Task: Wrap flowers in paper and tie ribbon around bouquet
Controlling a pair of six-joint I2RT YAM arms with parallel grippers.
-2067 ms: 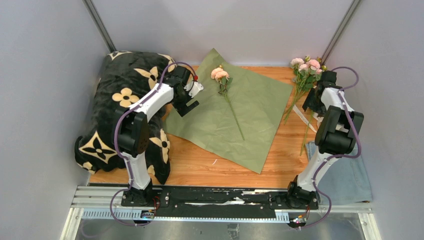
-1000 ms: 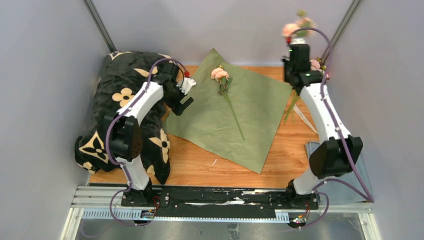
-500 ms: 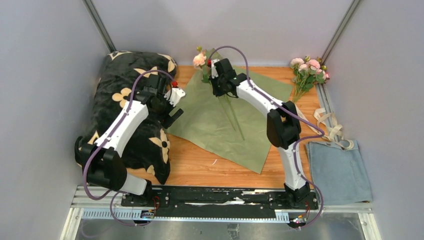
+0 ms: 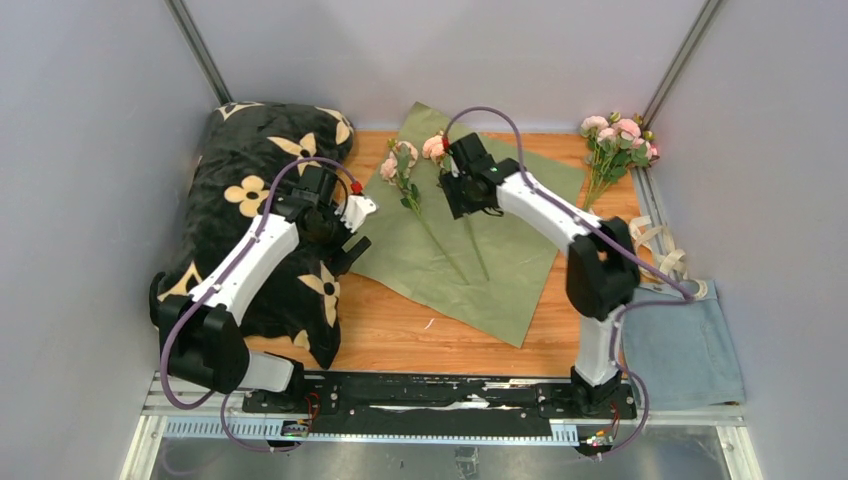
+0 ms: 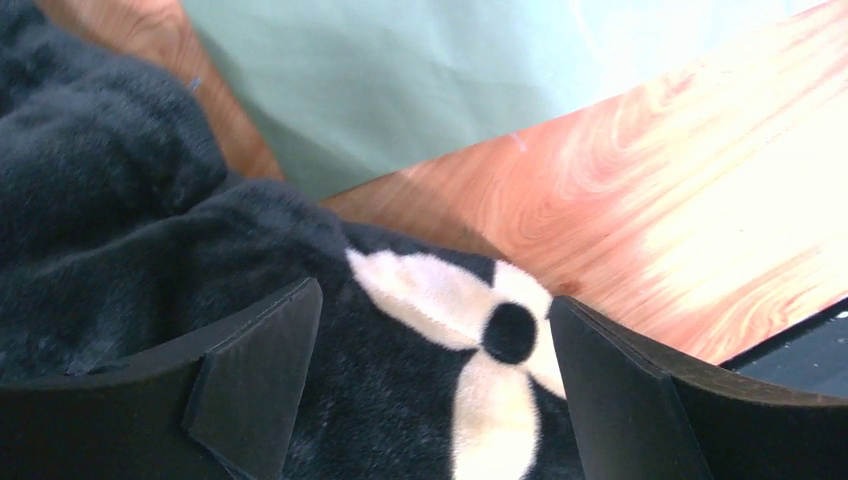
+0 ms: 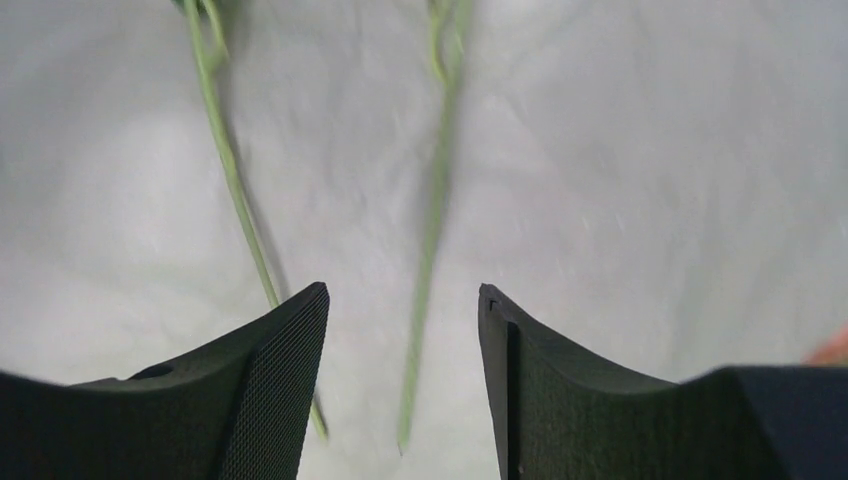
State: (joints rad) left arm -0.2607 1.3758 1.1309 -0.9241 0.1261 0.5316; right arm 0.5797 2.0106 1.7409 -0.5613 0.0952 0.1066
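Note:
The paper [image 4: 500, 240] lies flat on the table, olive green face up. Two of the flowers rest on it side by side: one bloom [image 4: 400, 163] at the left and one [image 4: 433, 146] beside it, stems trailing toward the near side. My right gripper [image 4: 462, 195] hovers just over those stems, open; in the right wrist view its jaws [image 6: 403, 300] stand apart with one thin stem [image 6: 430, 230] lying loose on the paper between them and another stem [image 6: 232, 170] to the left. More flowers [image 4: 615, 135] lie at the back right. The ribbon [image 4: 655, 248] lies at the right edge. My left gripper [image 4: 350, 235] is open over the blanket [image 5: 480, 340].
A black plush blanket [image 4: 250, 200] with cream flower shapes fills the left side of the table. A grey-blue cloth [image 4: 680, 340] lies at the near right. Bare wood [image 4: 400, 330] shows between the paper and the near edge. Grey walls close in on three sides.
My right arm swung from the back right to the paper with a flower and opened its jaws, leaving that flower beside the first. My left arm drew back over the blanket.

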